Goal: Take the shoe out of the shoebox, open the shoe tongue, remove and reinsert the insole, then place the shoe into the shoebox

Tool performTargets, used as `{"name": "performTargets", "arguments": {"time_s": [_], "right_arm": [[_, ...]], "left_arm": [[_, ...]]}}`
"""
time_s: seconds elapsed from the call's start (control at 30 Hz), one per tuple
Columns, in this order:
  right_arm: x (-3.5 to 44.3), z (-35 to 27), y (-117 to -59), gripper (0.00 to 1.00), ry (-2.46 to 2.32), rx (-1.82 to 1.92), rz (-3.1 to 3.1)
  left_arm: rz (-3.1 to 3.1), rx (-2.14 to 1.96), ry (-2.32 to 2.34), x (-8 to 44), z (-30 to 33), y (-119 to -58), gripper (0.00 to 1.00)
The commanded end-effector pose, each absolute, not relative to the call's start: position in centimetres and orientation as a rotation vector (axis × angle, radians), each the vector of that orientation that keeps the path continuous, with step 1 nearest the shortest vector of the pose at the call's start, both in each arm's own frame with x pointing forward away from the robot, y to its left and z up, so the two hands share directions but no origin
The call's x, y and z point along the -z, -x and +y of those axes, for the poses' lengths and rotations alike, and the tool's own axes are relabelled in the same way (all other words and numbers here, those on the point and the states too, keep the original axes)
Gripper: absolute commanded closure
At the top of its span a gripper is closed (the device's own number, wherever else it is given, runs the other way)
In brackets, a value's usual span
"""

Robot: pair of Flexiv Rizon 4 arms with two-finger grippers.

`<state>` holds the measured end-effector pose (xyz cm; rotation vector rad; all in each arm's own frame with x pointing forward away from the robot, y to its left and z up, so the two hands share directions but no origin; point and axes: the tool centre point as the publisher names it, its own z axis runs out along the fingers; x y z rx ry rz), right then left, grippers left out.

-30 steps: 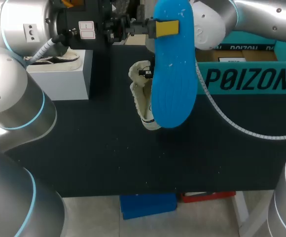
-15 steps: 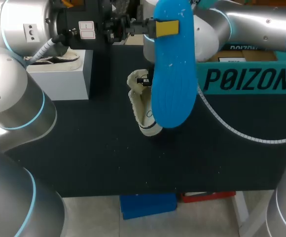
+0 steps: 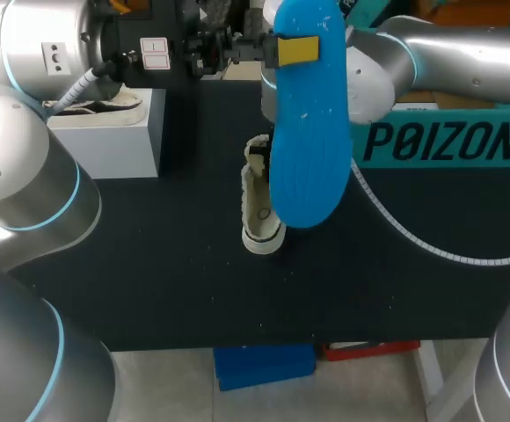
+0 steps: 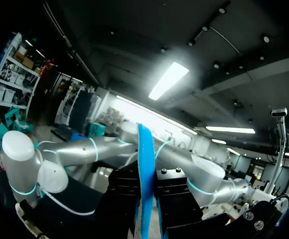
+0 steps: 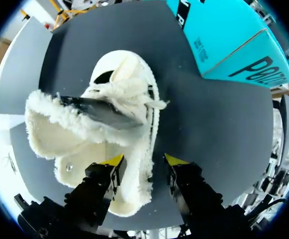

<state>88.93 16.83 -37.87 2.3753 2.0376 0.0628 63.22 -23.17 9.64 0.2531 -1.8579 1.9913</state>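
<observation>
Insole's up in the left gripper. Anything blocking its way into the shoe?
Yes: the right gripper is letting go of the shoe's fleecy rim, one finger inside the opening. Ahead of it a dark flap lies across the opening. Nothing else shows between shoe and insole.

In the right wrist view, the black fingers of the right pincer (image 5: 145, 160) cover the near rim of the cream fleece-lined shoe (image 5: 104, 129). In the head view, the flat blue foam insole (image 3: 308, 132) hides that pincer and the shoe's right side. Only one yellow tip of the left pincer (image 3: 292, 50) shows; the other lies behind the insole. The teal cardboard shoebox (image 3: 448, 141) sits partly behind the right arm (image 3: 448, 53) and is cut off at the view's edge.
</observation>
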Motion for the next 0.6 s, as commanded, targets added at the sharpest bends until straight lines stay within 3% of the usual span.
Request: {"name": "performTargets", "arguments": {"time_s": [0.03, 0.37, 0.47, 0.6], "right_arm": [[34.3, 15.2, -87.3, 0.00, -2.374, -0.223, 2.028], [27.9, 17.6, -86.5, 0.00, -2.235, -1.014, 2.514], [25.2, 18.6, -86.5, 0.00, -1.946, -0.870, 2.649], [25.2, 18.6, -86.5, 0.00, -1.946, -0.870, 2.649]], "left_arm": [[-1.859, -1.993, -0.257, -9.5, -23.2, -63.1, 1.00], [-1.859, -1.993, -0.257, -9.5, -23.2, -63.1, 1.00], [-1.859, -1.993, -0.257, -9.5, -23.2, -63.1, 1.00], [-1.859, -1.993, -0.257, -9.5, -23.2, -63.1, 1.00]]}}
